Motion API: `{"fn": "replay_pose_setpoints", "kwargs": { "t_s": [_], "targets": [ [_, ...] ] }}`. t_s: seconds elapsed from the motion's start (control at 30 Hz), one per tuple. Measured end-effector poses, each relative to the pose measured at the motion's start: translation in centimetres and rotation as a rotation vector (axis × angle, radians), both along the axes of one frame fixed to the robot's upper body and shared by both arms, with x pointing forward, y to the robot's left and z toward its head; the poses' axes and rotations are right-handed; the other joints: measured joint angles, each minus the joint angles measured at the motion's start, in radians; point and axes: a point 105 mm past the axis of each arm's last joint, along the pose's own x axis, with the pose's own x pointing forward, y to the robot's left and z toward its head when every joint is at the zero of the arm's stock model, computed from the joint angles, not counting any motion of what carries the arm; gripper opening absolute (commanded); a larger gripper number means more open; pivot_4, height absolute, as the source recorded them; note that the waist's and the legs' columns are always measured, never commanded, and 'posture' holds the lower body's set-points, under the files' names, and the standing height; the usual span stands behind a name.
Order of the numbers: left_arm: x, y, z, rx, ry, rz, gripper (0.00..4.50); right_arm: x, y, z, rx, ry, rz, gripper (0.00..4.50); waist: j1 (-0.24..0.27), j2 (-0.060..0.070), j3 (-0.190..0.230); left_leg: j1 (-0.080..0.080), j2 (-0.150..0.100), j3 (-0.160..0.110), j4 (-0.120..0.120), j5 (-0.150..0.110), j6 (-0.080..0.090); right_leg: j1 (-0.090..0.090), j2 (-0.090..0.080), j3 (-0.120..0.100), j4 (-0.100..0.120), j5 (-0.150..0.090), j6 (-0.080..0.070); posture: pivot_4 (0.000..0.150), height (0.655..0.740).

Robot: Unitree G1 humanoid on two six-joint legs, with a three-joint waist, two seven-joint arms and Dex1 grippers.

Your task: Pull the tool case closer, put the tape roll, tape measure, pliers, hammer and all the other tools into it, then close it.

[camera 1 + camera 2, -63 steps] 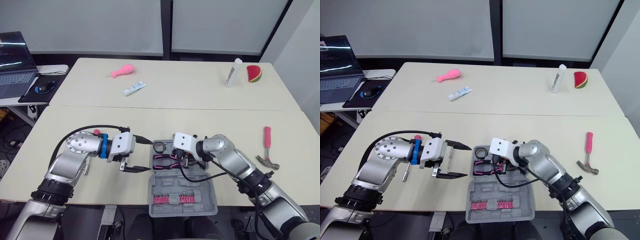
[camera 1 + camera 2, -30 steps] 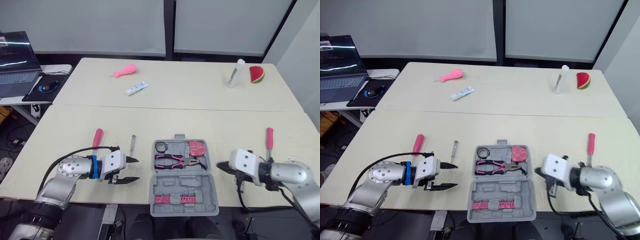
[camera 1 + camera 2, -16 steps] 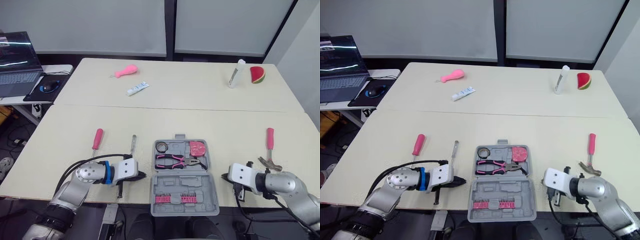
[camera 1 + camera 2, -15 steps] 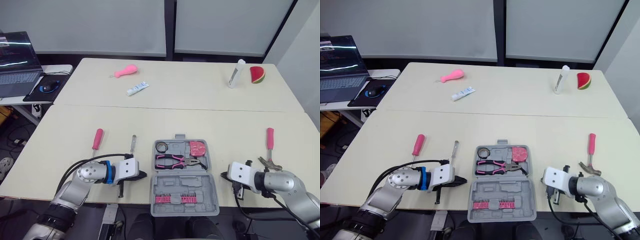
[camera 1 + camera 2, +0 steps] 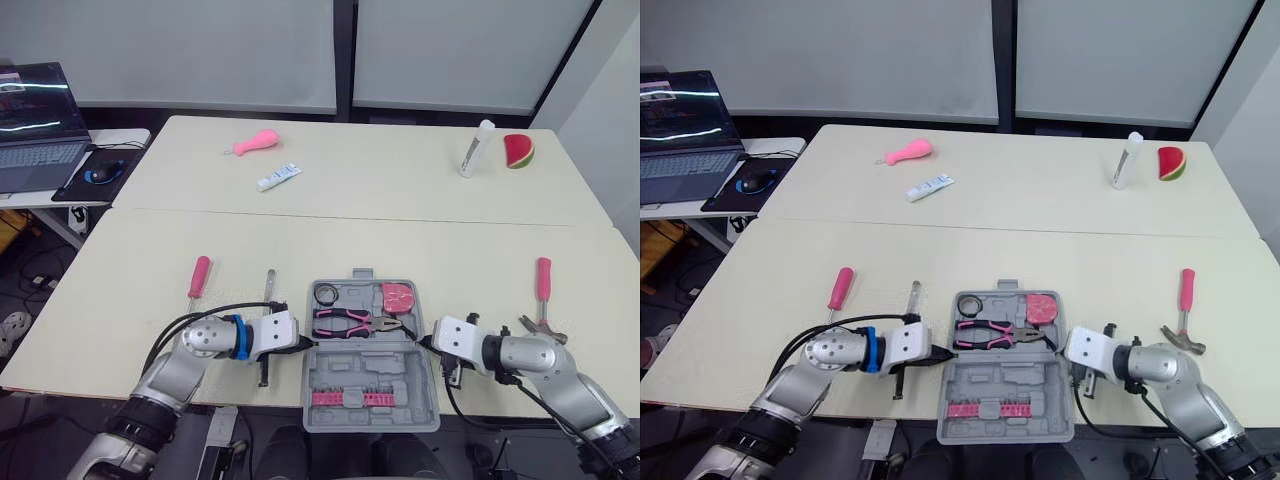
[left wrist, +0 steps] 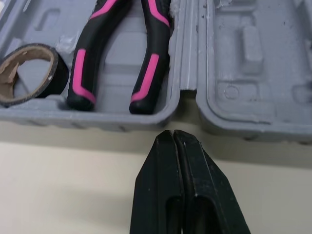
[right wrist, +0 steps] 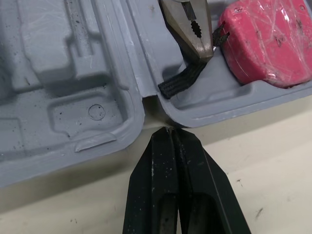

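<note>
grey tool case (image 6: 234,73); left hand (image 6: 173,132), right hand (image 7: 168,129) closed beside it.

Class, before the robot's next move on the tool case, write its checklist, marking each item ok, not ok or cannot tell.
1. The tool case lies open: ok.
2. The left gripper at the hinge notch, jaws shut: ok.
3. The right gripper at the opposite notch, jaws shut: ok.
4. The tape roll, pliers and tape measure inside: ok.
5. The hammer, pink-handled screwdriver and slim grey tool inside: not ok, all outside.
6. Tips touching the case: cannot tell.
</note>
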Motion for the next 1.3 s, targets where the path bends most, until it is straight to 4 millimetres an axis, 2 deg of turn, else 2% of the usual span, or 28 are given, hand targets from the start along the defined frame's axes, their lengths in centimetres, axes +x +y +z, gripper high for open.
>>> {"fn": "replay_pose_setpoints", "kwargs": {
  "t_s": [0.27,0.67,0.83,1.03,1.3],
  "targets": [
    [0.4,-0.8,0.0,-0.019,0.022,0.007,0.01,0.3,0.1,0.0,0.019,0.012,-0.037,0.0,0.001,0.0,-0.001,0.001,0.0,0.0,0.0,0.0,0.0,0.001,0.0,0.0,0.0,0.0,0.0,0.15,0.74],
    [4.0,-2.0,0.7,0.003,-0.012,0.017,0.01,1.2,-0.4,0.2,0.034,0.009,-0.122,0.0,0.003,0.0,-0.001,0.0,-0.001,-0.001,0.004,0.0,0.0,0.002,0.0,-0.001,0.001,0.0,0.0,0.15,0.74],
    [5.0,-2.4,1.0,0.011,-0.023,0.027,0.01,2.6,-0.7,0.5,0.024,-0.023,-0.164,0.0,0.002,0.0,-0.001,0.0,-0.001,-0.001,0.004,0.0,-0.001,0.002,0.0,-0.001,0.002,0.0,0.0,0.15,0.74],
    [5.5,-2.5,1.2,0.014,-0.032,0.03,0.01,3.9,-0.8,0.9,0.016,-0.049,-0.203,0.0,0.002,0.0,-0.001,-0.001,-0.001,0.0,0.004,0.001,-0.001,0.001,0.0,0.0,0.002,0.0,0.0,0.15,0.74],
    [5.8,-2.4,1.3,0.019,-0.043,0.037,0.01,4.4,-0.5,0.9,0.028,-0.046,-0.222,0.0,0.0,0.0,-0.001,0.0,-0.001,0.0,0.004,0.001,-0.001,0.001,0.0,-0.001,0.002,0.0,0.0,0.15,0.74]
  ]
}}
